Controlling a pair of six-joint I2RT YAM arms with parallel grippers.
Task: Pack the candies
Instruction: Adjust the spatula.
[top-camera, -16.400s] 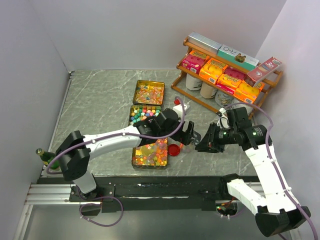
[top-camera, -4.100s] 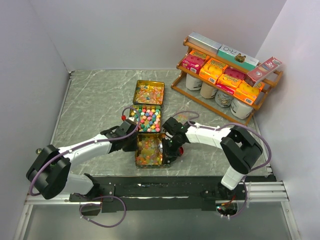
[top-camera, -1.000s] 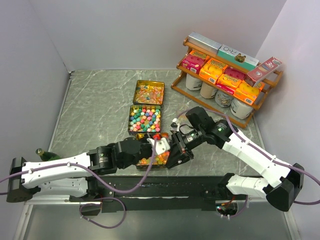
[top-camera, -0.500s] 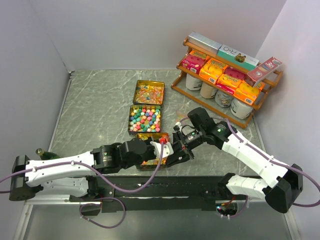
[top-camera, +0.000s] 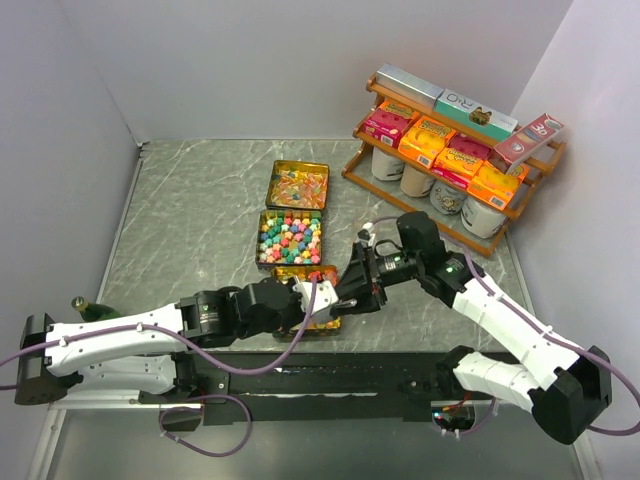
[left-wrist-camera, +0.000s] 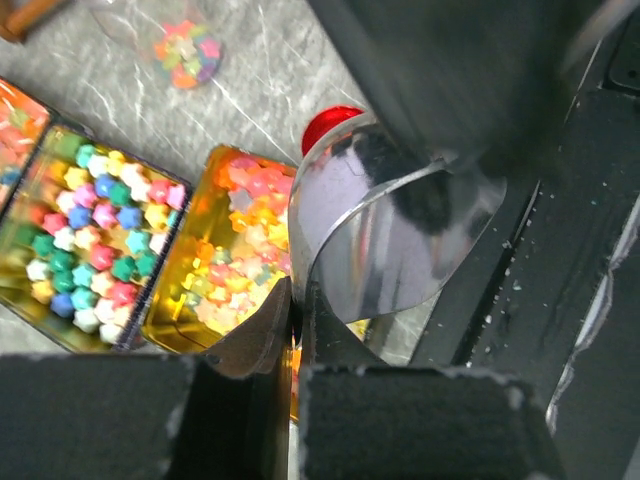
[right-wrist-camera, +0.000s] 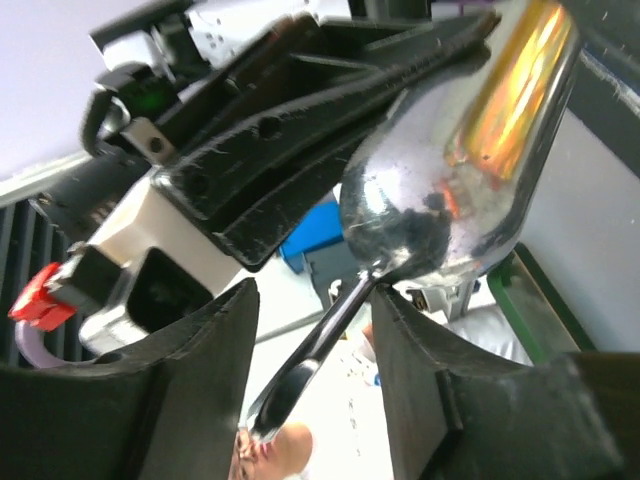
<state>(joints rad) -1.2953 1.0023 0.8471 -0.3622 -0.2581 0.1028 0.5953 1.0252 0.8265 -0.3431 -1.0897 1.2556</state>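
Your left arm (top-camera: 110, 338) and right arm (top-camera: 515, 320) are white shells with black joints, each trailing a purple cable (top-camera: 244, 420). Your fingers (right-wrist-camera: 150, 410) are matte black and scuffed.

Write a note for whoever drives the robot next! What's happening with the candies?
Left gripper: shut on the metal scoop's rim.
Right gripper: open, a finger on each side of the scoop's handle.
Candies: mostly in three open tins; a few stars in a clear container.
Done: very little packed.
Left: probably scooping more candies into the container.
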